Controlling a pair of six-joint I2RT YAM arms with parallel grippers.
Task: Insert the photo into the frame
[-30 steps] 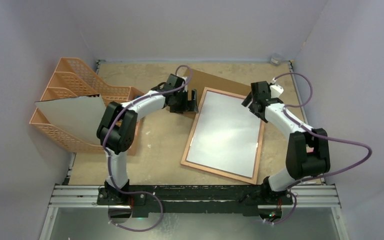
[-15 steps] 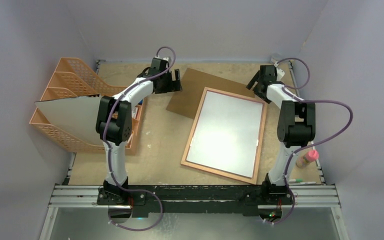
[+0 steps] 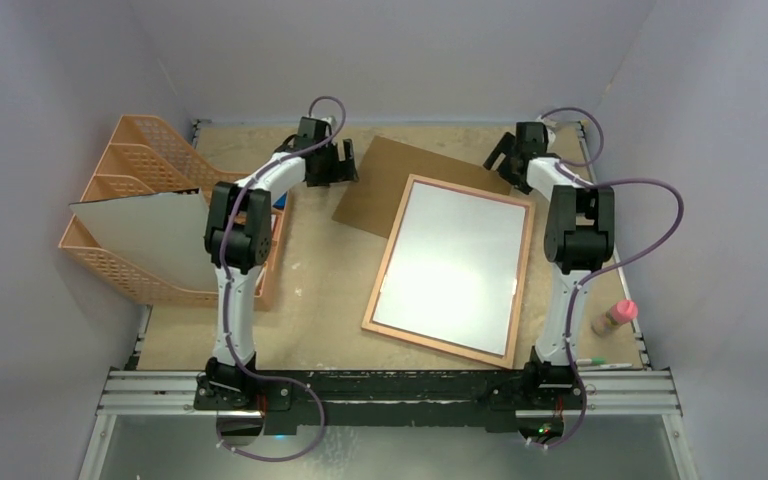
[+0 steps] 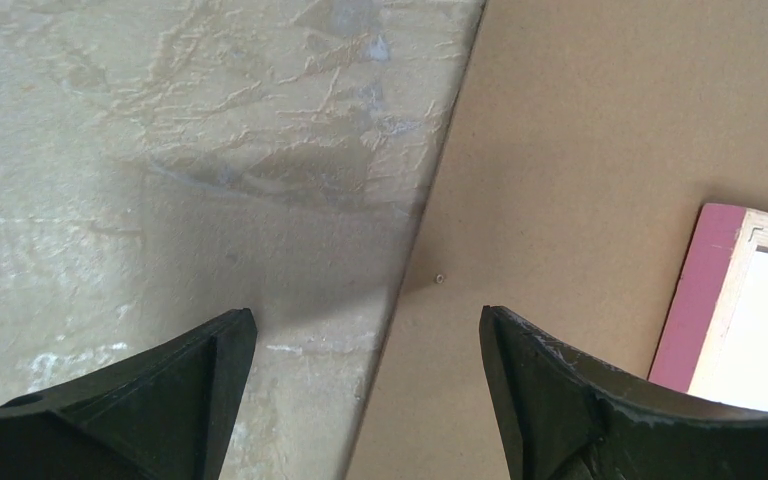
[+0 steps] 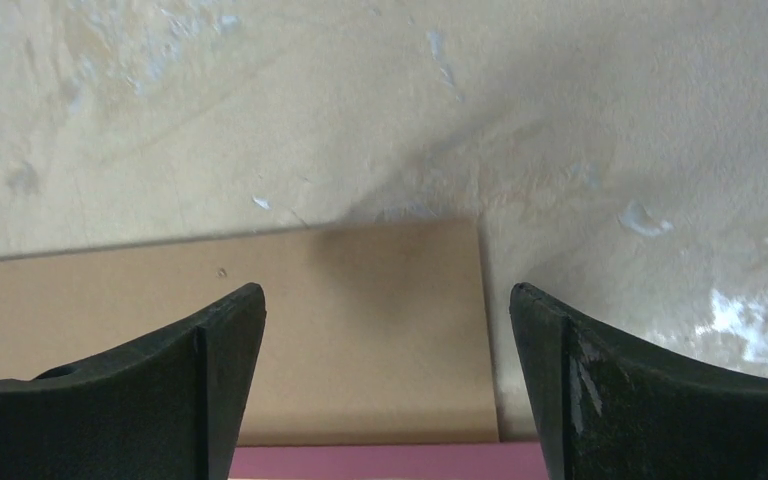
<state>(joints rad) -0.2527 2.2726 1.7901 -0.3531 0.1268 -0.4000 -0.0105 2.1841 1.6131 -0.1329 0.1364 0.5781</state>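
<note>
The tan bench carries everything. The largest thing on it is the frame, lying flat right of centre with its wood-coloured rim up and its long axis running near to far, tilted a little. A white rectangle fills it edge to edge; this is judged to be the photo lying picture side down, so the insertion looks done or nearly so. Beyond the frame's far end lies the brown backing board, flat, with the frame overlapping its near edge. At the far left stand orange file trays with a greyish-white sheet leaning in them. Both arms reach to the far side, forearms stretched out and wrists pointing down. The left gripper hangs over the board's left edge, which runs up between its fingers in the wrist view, with the frame's pink corner off to the right. The right gripper hangs over the board's far right corner, the frame's pink edge just nearer. Both grippers are spread wide and hold nothing. The frame lies nearward of both; the right gripper is the closer to it. A small pink bottle stands at the right edge.
</note>
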